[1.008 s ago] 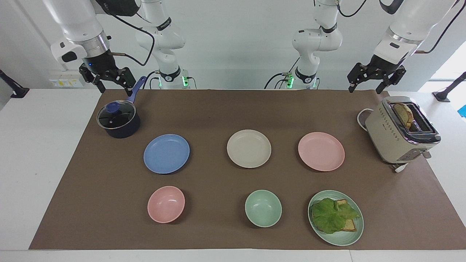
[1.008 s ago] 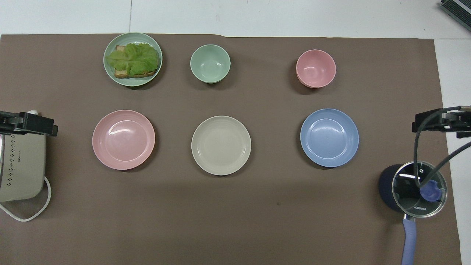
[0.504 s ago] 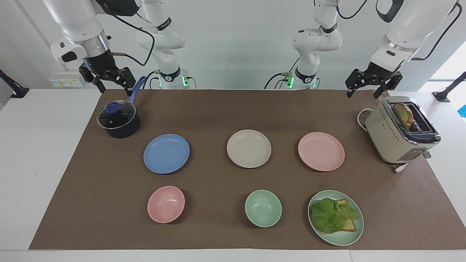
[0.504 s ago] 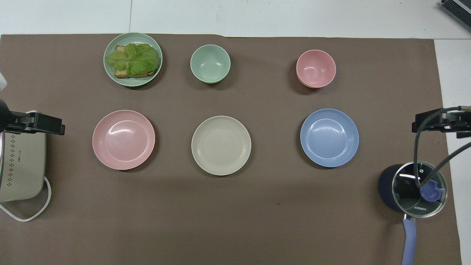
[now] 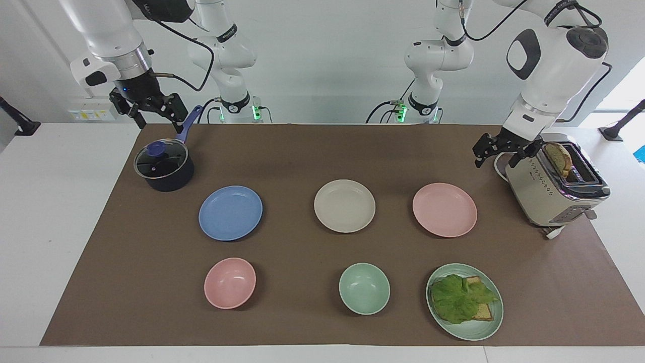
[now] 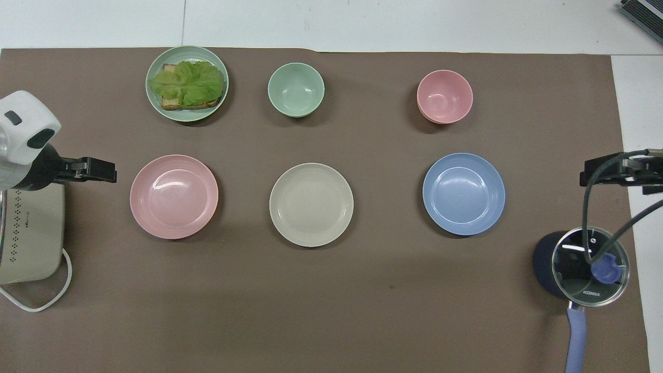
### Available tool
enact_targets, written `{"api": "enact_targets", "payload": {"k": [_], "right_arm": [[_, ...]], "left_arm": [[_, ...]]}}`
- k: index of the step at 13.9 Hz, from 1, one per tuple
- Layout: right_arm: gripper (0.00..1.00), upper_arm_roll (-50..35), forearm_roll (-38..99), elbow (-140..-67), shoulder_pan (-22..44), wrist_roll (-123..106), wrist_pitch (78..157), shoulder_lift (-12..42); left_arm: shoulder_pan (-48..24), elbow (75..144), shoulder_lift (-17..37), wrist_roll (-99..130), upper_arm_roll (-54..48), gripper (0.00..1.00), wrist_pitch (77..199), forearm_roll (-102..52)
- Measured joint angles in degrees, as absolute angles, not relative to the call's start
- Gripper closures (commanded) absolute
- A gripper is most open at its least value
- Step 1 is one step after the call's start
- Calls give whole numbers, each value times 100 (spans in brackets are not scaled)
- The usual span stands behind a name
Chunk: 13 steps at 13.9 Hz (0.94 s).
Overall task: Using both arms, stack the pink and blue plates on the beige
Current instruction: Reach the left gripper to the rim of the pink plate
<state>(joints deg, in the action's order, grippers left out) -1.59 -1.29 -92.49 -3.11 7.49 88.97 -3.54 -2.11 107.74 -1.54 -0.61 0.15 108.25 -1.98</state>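
Three equal plates lie in a row on the brown mat. The pink plate (image 5: 444, 209) (image 6: 174, 197) is toward the left arm's end. The beige plate (image 5: 344, 205) (image 6: 311, 204) sits in the middle, and the blue plate (image 5: 231, 213) (image 6: 463, 193) is toward the right arm's end. All three are bare. My left gripper (image 5: 494, 160) (image 6: 96, 170) hangs open and empty over the mat, between the toaster and the pink plate. High up near the saucepan, my right gripper (image 5: 158, 123) (image 6: 611, 173) waits open and empty.
A beige toaster (image 5: 552, 184) (image 6: 31, 233) with bread stands at the left arm's end. A lidded dark saucepan (image 5: 164, 165) (image 6: 582, 267) stands at the right arm's end. Farther from the robots are a pink bowl (image 5: 230, 283), a green bowl (image 5: 364, 288) and a green plate (image 5: 471, 330) with lettuce toast.
The left arm has come down and swung from above the toaster toward the pink plate, gripper still open. The right arm has not moved.
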Motion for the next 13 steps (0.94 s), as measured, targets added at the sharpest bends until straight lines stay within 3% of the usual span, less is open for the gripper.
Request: {"api": "enact_targets", "payload": {"k": [8, 11, 13], "right_arm": [[0, -160, -129, -9249, -311, 749, 8897, -354], [0, -160, -129, -9249, -311, 749, 8897, -354], [0, -160, -129, -9249, -311, 749, 8897, -354]], "left_arm": [[-34, 11940, 840, -377, 5, 0, 12916, -198], [-32, 12082, 1085, -627, 11, 0, 13296, -198], [-30, 12085, 1155, -682, 13, 26, 13330, -198]]}}
